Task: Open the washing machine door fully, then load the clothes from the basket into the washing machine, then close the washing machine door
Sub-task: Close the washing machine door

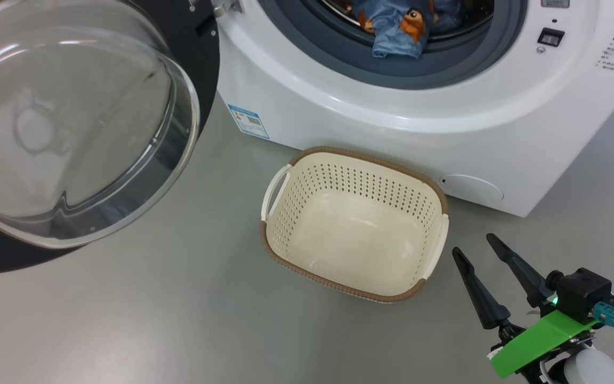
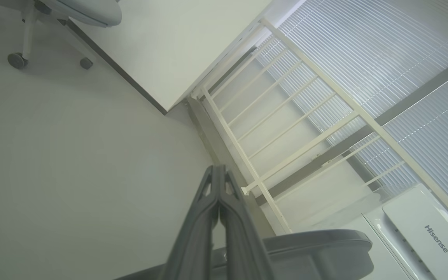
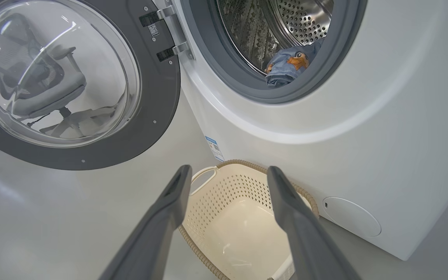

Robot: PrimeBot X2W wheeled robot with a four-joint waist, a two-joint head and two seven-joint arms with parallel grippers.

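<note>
Door (image 1: 72, 122) is swung wide; clothes (image 1: 397, 32) are seen inside the washer (image 1: 392, 138), basket (image 1: 360, 156) just before it. Right gripper (image 1: 473, 244) is spread, nothing held; left gripper (image 2: 218, 168) is clenched empty, aimed at a railing (image 2: 286, 116).

Door (image 1: 67, 122) ring partly off-frame, L edge

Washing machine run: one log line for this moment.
black-ringed glass door open | cream perforated plastic basket empty | blue bear-print cloth in white washing machine | left gripper shut | right gripper open, empty

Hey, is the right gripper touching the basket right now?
Apart. The head view shows a strip of bare floor between the open right gripper and the nearest handle of the basket.
</note>
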